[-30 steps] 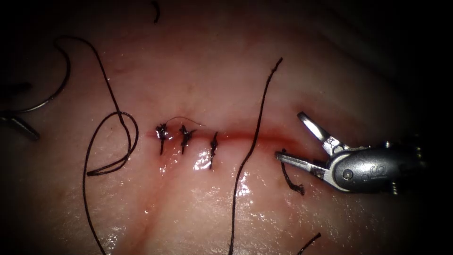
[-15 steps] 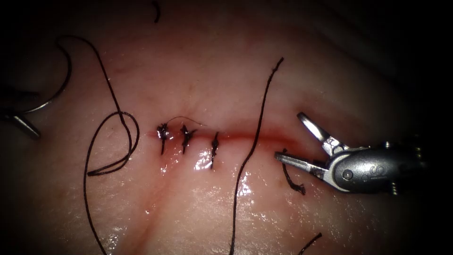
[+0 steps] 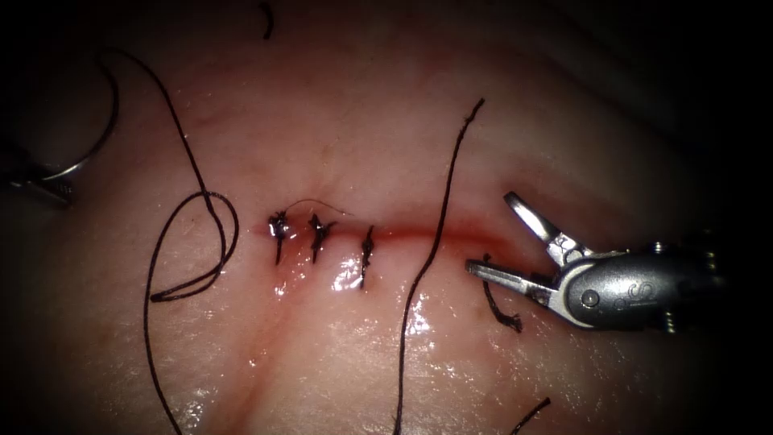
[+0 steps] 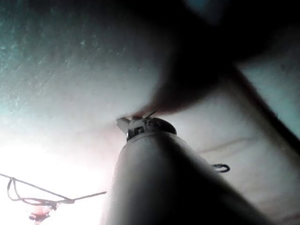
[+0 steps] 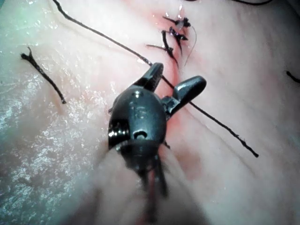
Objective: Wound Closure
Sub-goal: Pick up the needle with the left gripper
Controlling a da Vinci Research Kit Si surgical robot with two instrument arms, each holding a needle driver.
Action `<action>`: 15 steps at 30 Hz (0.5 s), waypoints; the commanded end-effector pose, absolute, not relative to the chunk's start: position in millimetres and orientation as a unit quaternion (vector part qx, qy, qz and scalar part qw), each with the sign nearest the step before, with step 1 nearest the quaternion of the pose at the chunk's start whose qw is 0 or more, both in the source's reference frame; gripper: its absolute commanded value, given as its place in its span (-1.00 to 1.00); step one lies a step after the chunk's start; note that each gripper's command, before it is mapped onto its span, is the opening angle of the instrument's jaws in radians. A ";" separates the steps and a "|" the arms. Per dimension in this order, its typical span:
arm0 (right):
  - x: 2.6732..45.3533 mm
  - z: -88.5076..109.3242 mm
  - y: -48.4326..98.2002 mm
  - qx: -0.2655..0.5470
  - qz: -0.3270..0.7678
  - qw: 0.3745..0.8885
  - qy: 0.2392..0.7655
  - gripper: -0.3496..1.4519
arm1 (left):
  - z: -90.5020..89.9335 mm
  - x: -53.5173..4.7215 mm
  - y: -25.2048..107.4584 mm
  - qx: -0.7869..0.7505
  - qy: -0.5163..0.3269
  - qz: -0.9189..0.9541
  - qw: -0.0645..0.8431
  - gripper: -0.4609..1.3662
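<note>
Endoscope: right gripper (image 3: pixel 498 235) spread, empty; left gripper (image 3: pixel 40 187) half-hidden, grasping needle (image 3: pixel 95 137).

Markings on the tool

The right tool (image 3: pixel 507 235) carried a small engraved mark on its grey wrist housing (image 3: pixel 632 292) in the endoscope view, too faint to be read; no other writing could be made out anywhere.

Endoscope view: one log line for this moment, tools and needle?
right tool: jaws open, holds nothing, right end of cut | left tool: far left, grips needle at one end | needle out of tissue
</note>
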State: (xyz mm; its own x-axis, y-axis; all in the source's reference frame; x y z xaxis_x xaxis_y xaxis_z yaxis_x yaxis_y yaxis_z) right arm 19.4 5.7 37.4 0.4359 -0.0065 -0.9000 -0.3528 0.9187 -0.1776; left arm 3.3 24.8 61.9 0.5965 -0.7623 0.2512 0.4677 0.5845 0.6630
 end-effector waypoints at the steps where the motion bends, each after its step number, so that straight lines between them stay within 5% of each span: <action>1: 19.4 37.4 5.7 -0.170 0.103 0.830 0.521 0.70 | 61.7 3.3 24.8 0.263 -0.264 -0.359 0.856 -0.88; 15: 19.4 37.4 5.7 -0.165 0.110 0.829 0.522 0.66 | 53.8 0.4 26.9 0.188 -0.259 -0.359 0.877 -0.88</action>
State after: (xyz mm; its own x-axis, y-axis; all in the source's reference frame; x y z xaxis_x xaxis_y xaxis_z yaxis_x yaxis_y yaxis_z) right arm 19.4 5.8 37.3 0.4308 0.0083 -0.9024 -0.3579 0.9195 -0.1625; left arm -0.2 27.0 53.2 0.6085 -0.7255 0.3216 0.5222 0.6712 0.5261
